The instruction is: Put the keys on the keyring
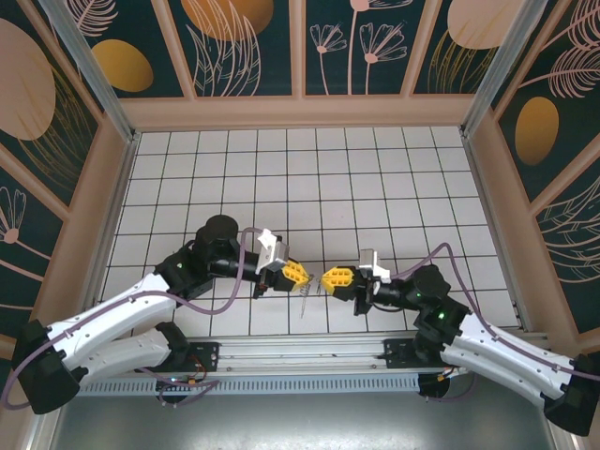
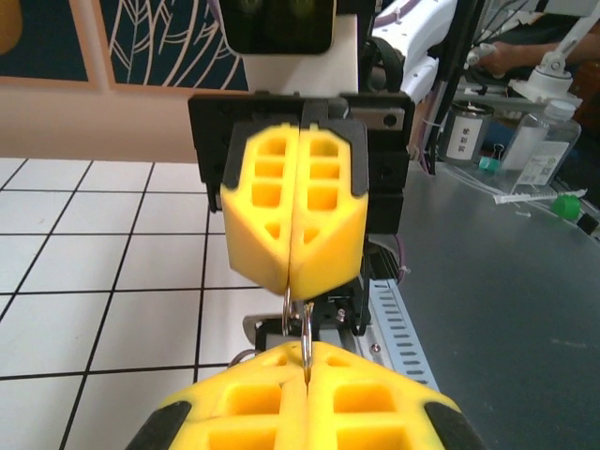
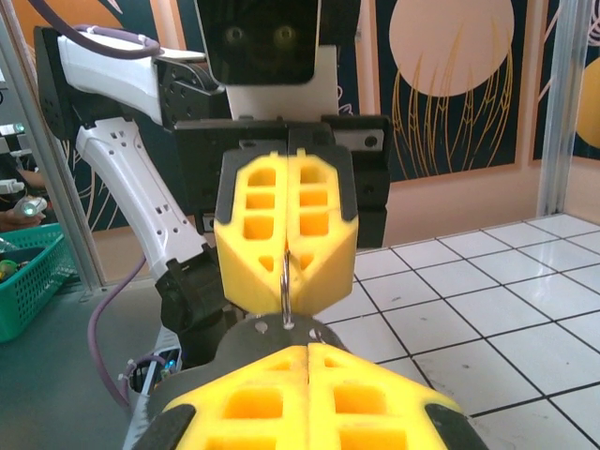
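Over the near middle of the tiled floor my two yellow-fingered grippers meet tip to tip. The left gripper (image 1: 302,274) (image 2: 307,384) is shut on a thin metal ring (image 2: 306,342) (image 3: 284,289) of the keyring, which stands edge-on out of its fingertips. The right gripper (image 1: 325,278) (image 3: 307,354) is shut, with the thin ring at its fingertips. A thin grey strand (image 1: 307,300) hangs beneath the gap; chain or key, I cannot tell which.
White tiled floor (image 1: 309,178) stretches back to patterned walls. A metal rail (image 1: 300,354) runs along the near edge between the arm bases. Beyond the enclosure there are a green basket (image 3: 23,281) and bottles on a grey bench (image 2: 544,155).
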